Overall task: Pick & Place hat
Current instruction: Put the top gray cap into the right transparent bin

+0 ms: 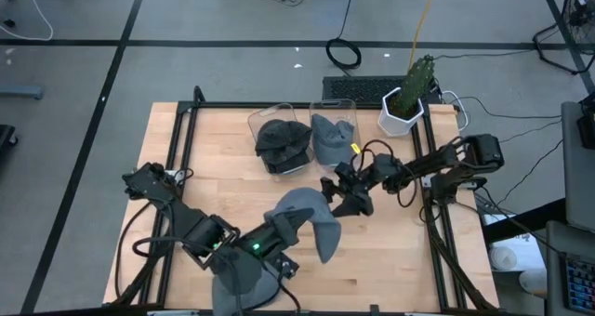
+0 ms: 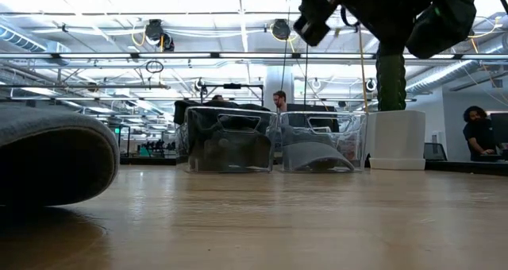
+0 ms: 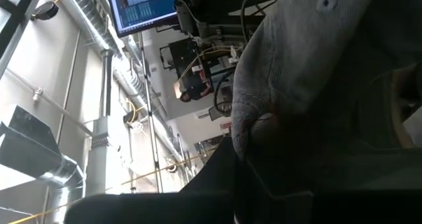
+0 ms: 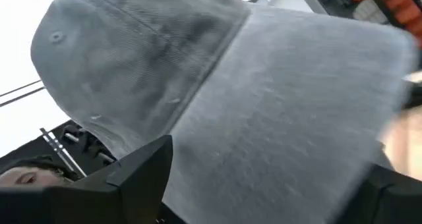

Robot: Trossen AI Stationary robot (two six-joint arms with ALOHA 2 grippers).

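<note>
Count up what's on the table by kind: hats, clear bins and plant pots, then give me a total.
Hats: 4, a grey one held up by the left gripper, a grey one by the near edge, a dark one and a grey one in the bins.
Clear bins: 2
Plant pots: 1
Total: 7

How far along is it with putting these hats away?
Two clear bins hold a dark hat and a grey hat. In hand: the left pincer grips a grey cap above the table, right pincer open beside it. Another hat waits near the table's front edge.
</note>
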